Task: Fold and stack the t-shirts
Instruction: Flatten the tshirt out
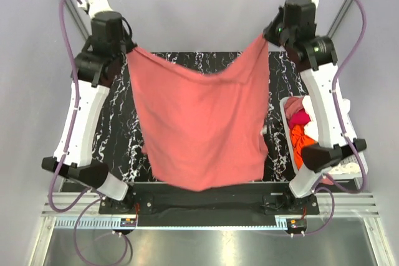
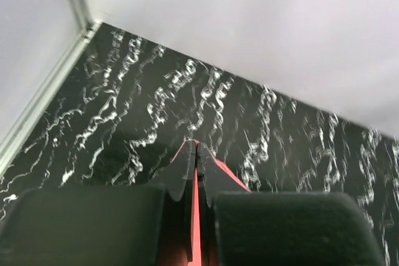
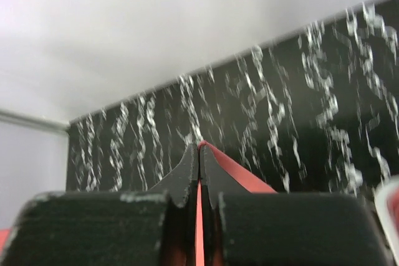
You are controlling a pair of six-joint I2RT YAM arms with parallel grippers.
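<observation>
Tension is the point here: the left gripper [image 1: 128, 51] and right gripper [image 1: 269, 37] each clamp a far corner of the salmon-pink t-shirt [image 1: 199, 123], holding it spread above the black table [image 1: 121, 135], probably to lay it flat for folding, while other t-shirts [image 1: 300, 134] sit in the basket [image 1: 284, 108] at right.

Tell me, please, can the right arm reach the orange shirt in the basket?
Probably not yet: the right gripper is shut on a corner of the pink shirt, stretched across to the left gripper. The orange shirt lies in the basket by that arm.
</observation>
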